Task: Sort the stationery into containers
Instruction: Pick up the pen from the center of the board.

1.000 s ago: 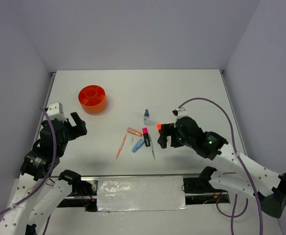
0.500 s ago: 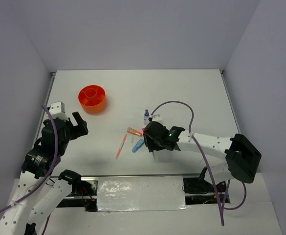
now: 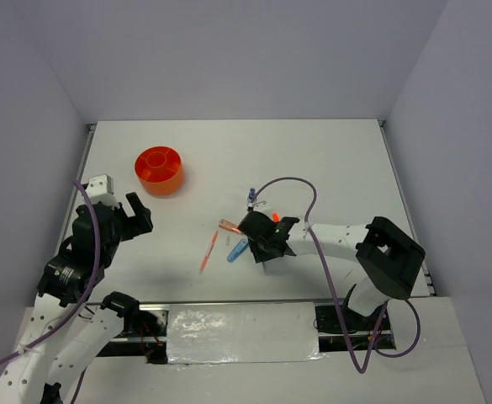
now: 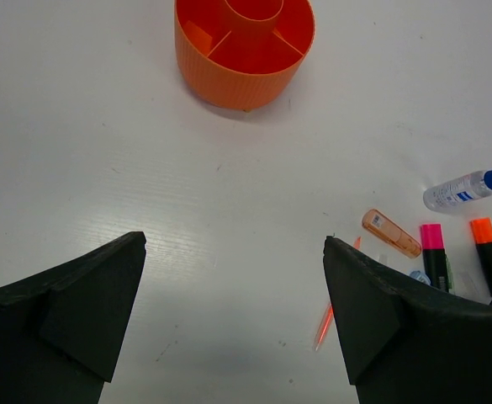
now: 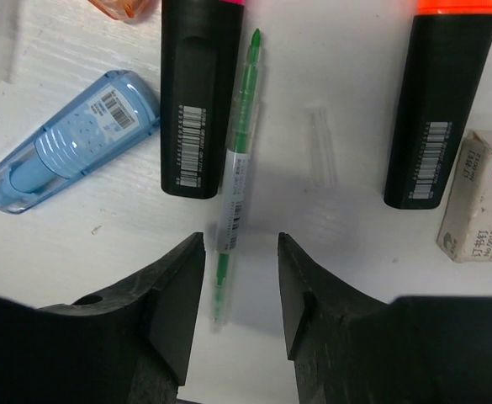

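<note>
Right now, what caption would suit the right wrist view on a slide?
Open right hand straddling a thin green pen that lies beside a pink-tipped black highlighter.

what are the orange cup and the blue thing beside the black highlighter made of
The orange cup looks like moulded opaque plastic: even colour, faint vertical ribbing on its wall, a slight sheen. The blue thing looks like glossy translucent plastic: a darker inner part shows through its shell, which carries a barcode sticker. Looks alone cannot confirm either.
</note>
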